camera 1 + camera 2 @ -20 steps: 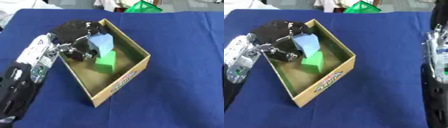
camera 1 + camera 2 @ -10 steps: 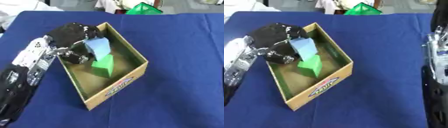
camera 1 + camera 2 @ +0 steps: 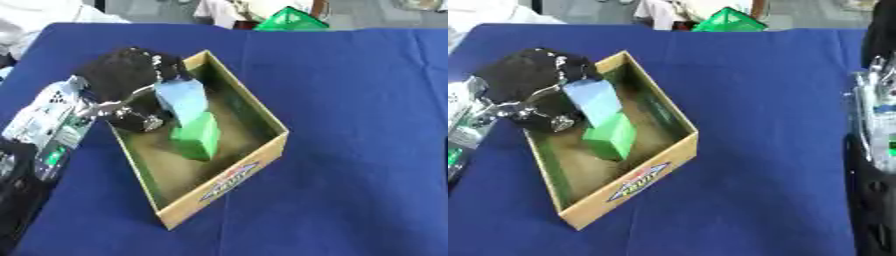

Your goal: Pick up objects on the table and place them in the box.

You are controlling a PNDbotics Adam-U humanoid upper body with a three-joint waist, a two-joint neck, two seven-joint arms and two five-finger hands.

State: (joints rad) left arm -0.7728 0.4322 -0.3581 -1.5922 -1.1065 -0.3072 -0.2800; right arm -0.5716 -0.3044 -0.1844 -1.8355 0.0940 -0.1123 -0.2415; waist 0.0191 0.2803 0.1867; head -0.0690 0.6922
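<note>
An open cardboard box [image 3: 229, 178] lies askew on the blue table. A green block [image 3: 197, 136] rests inside it. My black left hand [image 3: 129, 84] reaches over the box's far left wall, fingers curled round a light blue block [image 3: 182, 100]. That block is tilted, with its lower end against the top of the green block. My right hand [image 3: 874, 117] shows as silver and black parts at the right edge of the right eye view, away from the box.
The blue cloth table [image 3: 350, 100] stretches to the right of the box. A green wire-like object [image 3: 293, 19] stands beyond the far edge. My left forearm [image 3: 48, 130] lies along the box's left side.
The whole picture has shifted, so the camera moved. My left hand still holds the light blue block over the box's far left end, touching the green block.
</note>
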